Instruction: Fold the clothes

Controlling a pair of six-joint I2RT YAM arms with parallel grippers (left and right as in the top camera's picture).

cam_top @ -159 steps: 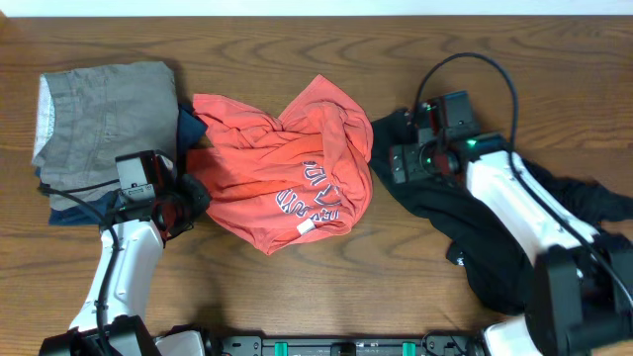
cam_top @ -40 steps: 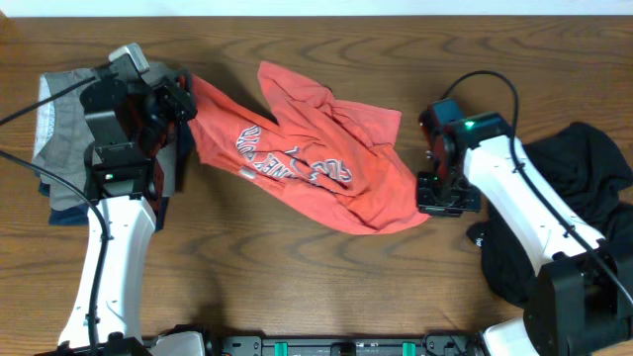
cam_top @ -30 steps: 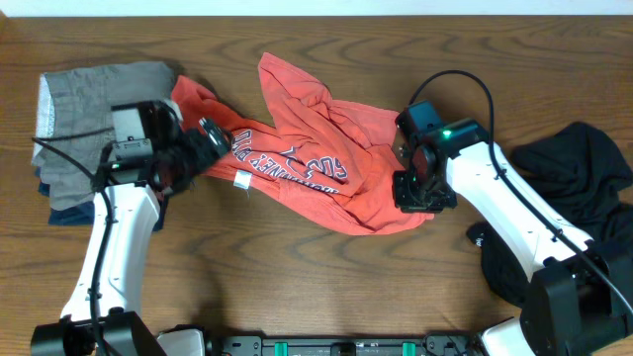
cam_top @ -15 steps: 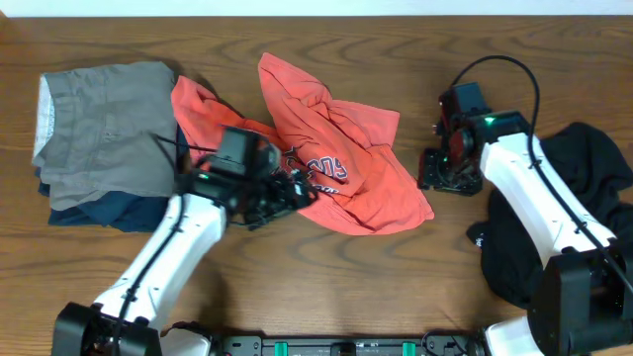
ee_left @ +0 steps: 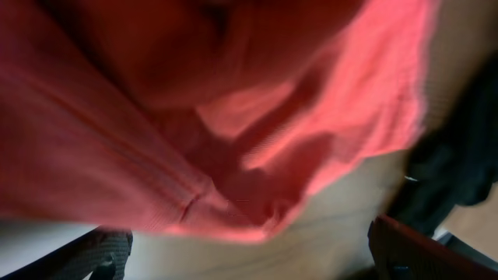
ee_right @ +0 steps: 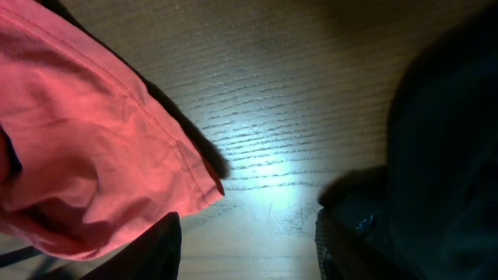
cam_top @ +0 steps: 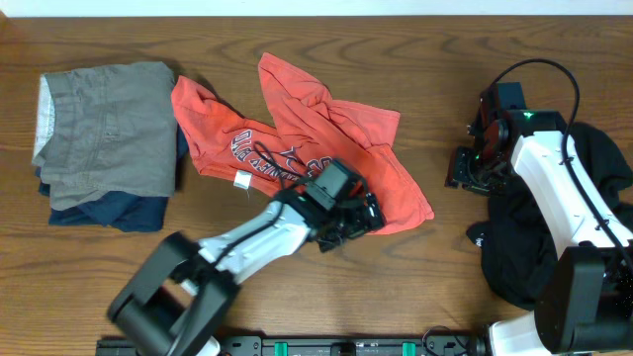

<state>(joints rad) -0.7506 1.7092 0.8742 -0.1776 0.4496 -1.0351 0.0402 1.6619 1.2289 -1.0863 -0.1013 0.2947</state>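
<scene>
Wooden table (cam_top: 435,287) held four garments, we counted: a coral-red T-shirt (cam_top: 336,138) crumpled at centre, a black garment (cam_top: 588,178) on the right under the right arm, and a grey garment (cam_top: 104,119) atop a navy garment (cam_top: 109,210) on the left. The left gripper (cam_top: 361,220) gaped wide at the shirt's near hem. The right gripper (cam_top: 463,178) stood partly open over bare wood.

Overhead: bright, even light, soft shadows; left arm (cam_top: 188,282) motion-smeared. Left wrist: red shirt (ee_left: 194,117) v. blurry, too close. Right wrist: dim edges, glare on table (ee_right: 264,167) centre.
</scene>
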